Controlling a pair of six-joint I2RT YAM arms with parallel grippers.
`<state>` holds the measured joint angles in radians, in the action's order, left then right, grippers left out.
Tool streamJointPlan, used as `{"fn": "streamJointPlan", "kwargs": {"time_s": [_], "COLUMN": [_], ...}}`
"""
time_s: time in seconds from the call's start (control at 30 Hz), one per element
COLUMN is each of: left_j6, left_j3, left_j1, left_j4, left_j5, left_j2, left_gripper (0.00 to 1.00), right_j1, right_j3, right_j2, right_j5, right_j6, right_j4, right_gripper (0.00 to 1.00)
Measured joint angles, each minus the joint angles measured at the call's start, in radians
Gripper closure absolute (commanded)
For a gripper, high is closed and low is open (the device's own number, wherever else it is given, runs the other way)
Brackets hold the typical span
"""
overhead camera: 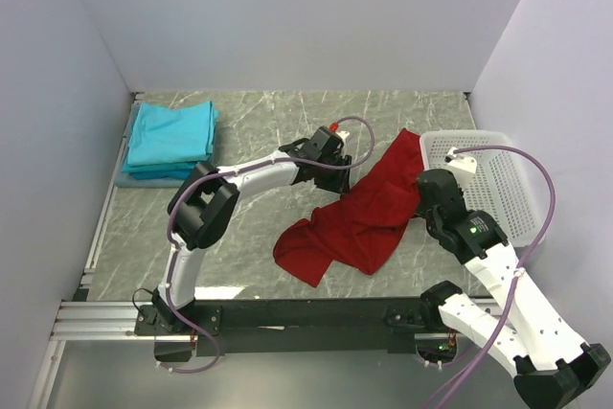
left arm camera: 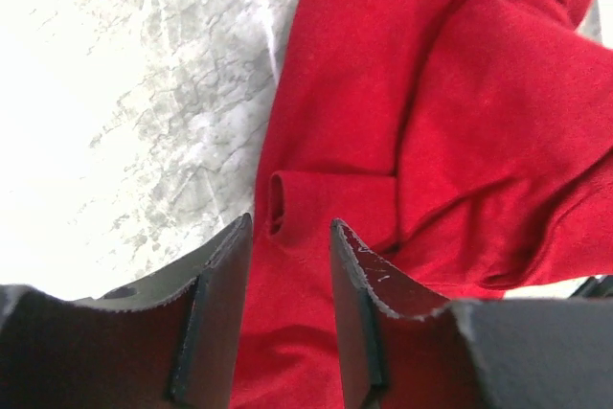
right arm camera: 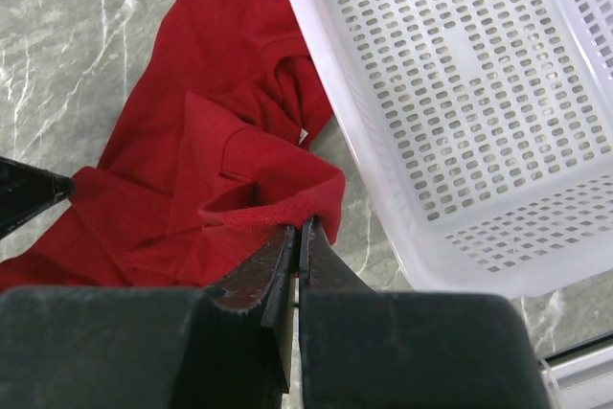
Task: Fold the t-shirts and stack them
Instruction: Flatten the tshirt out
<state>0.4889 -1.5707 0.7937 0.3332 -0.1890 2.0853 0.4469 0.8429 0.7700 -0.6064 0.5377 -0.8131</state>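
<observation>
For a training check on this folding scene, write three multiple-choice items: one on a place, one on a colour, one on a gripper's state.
1. Where does the stack of teal t-shirts lie?
A. far left of the table
B. near right corner
C. centre

2. What colour is the unfolded t-shirt?
A. teal
B. dark red
C. white

3. How does the right gripper stand?
A. open, in the air
B. shut on a teal shirt
C. shut on the unfolded t-shirt's edge

Answers: 1 A, the top view shows it at the far left; 2 B, every view shows red cloth; 3 C, its wrist view shows it pinched on a red fold.
</observation>
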Motion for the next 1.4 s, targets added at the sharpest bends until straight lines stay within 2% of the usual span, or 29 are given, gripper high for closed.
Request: {"fn": "streamJointPlan", "kwargs": {"time_s": [0.33,0.43,0.6,0.63,0.83,0.97,1.17,1.4], "left_j6": [0.004,0.004,0.009,0.008,0.002,0.003,0.033,0.056], "left_j3": [0.0,0.0,0.0,0.0,0.005,0.08,0.231,0.401], "left_j1": [0.0,0.0,0.003,0.004,0.008,0.008,-0.017,-0.115], "left_j4": [0.013,0.015,0.012,0.009,-0.019,-0.094,-0.161,-0.237], "left_j5": [-0.017,-0.026,-0.049,-0.051,-0.088,-0.092,-0.005,0.22], "left_j2": [0.012,0.021,0.026,0.026,0.026,-0.008,-0.22,-0.657], "left_gripper": [0.56,0.62,0.88,0.97,0.99,0.99,1.0,1.0], "right_j1": [-0.002,-0.003,-0.003,-0.003,-0.003,-0.003,-0.008,-0.013], "right_j3": [-0.002,-0.006,-0.017,-0.018,-0.018,-0.018,0.015,0.204], "right_j2": [0.001,0.001,0.001,0.0,0.0,-0.002,-0.014,-0.011], "right_j5": [0.014,0.017,0.023,0.024,0.024,0.023,0.015,-0.039], "right_j6": [-0.012,-0.015,-0.019,-0.019,-0.023,-0.023,-0.027,-0.075], "right_j4": [0.01,0.015,0.018,0.018,0.02,0.021,0.039,0.112], "right_gripper": [1.0,1.0,1.0,1.0,1.0,1.0,1.0,1.0]}}
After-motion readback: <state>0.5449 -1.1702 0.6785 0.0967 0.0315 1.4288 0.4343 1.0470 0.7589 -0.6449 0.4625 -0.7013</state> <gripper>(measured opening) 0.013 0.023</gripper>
